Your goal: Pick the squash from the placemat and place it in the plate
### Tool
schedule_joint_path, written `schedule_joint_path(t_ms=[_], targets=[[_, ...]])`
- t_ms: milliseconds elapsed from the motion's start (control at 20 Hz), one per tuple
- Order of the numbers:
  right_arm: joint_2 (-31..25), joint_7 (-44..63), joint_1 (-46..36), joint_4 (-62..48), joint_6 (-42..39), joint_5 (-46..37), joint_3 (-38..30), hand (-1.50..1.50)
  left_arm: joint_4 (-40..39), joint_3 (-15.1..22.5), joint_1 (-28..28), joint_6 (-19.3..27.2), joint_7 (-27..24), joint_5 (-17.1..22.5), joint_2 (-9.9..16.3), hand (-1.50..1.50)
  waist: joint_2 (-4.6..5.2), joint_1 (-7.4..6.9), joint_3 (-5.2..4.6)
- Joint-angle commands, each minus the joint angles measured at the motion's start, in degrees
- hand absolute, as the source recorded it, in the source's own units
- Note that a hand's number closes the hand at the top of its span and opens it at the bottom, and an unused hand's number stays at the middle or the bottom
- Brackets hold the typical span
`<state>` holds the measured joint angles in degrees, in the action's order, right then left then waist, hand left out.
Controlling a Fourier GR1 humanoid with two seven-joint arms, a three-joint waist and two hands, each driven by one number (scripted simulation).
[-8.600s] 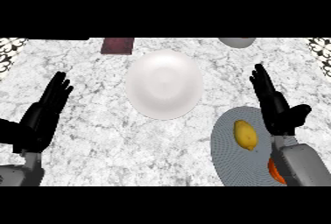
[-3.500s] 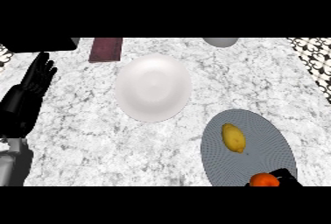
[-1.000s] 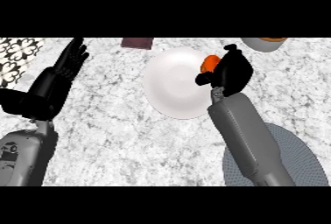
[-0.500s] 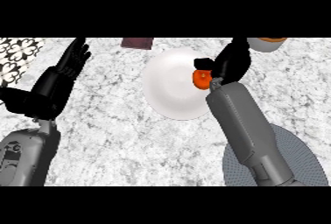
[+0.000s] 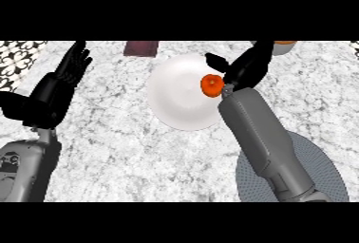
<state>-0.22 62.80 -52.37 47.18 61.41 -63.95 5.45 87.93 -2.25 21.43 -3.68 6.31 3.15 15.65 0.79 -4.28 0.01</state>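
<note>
The orange squash [image 5: 211, 84] lies on the right part of the white plate [image 5: 175, 97], just left of my right wrist. Above it my right hand [image 5: 245, 66] stands open, fingers stretched toward the far edge and thumb out to the left, with nothing curled round the squash. My right forearm runs down across the grey placemat [image 5: 322, 171] at the lower right and hides much of it. At the left my left hand [image 5: 56, 90] rests open with its fingers up.
A dark red block [image 5: 142, 47] lies at the far edge behind the plate. A grey bowl [image 5: 284, 46] with something orange in it sits at the far right. A patterned tile strip [image 5: 17, 59] borders the marble counter at the upper left.
My right hand's fingers have straightened and lifted off the squash, which still sits on the plate beside the wrist. The left hand has stayed put.
</note>
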Motion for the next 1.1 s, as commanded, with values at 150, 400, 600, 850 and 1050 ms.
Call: schedule_joint_path(t_ms=[150,400,600,850,1050], targets=[[0.2,10.3,5.9,5.3,14.4,-3.3,5.7,-1.5,1.4,-2.2,-6.2,-0.8,-2.6,0.3,1.6,0.0,-1.4,2.84,-0.08],[0.2,11.7,20.9,16.0,14.6,-7.9,13.6,-1.5,0.6,-3.1,-5.4,-0.2,-1.5,0.4,1.2,0.0,-1.46,4.88,-0.07],[0.2,12.4,29.8,29.1,8.7,-13.4,15.8,-1.5,1.8,-4.3,-6.0,-1.4,-1.8,1.4,2.2,0.0,-1.46,5.37,-0.08],[0.2,14.1,43.9,45.1,4.2,-20.4,21.9,-1.5,0.8,-3.3,-4.4,1.8,-0.8,-1.5,0.7,0.0,-1.4,6.27,-0.09],[0.2,17.0,52.3,51.9,2.4,-26.8,25.6,-1.5,3.8,-3.7,-5.8,-1.2,1.1,0.8,1.7,0.0,-1.07,4.98,-0.05]])
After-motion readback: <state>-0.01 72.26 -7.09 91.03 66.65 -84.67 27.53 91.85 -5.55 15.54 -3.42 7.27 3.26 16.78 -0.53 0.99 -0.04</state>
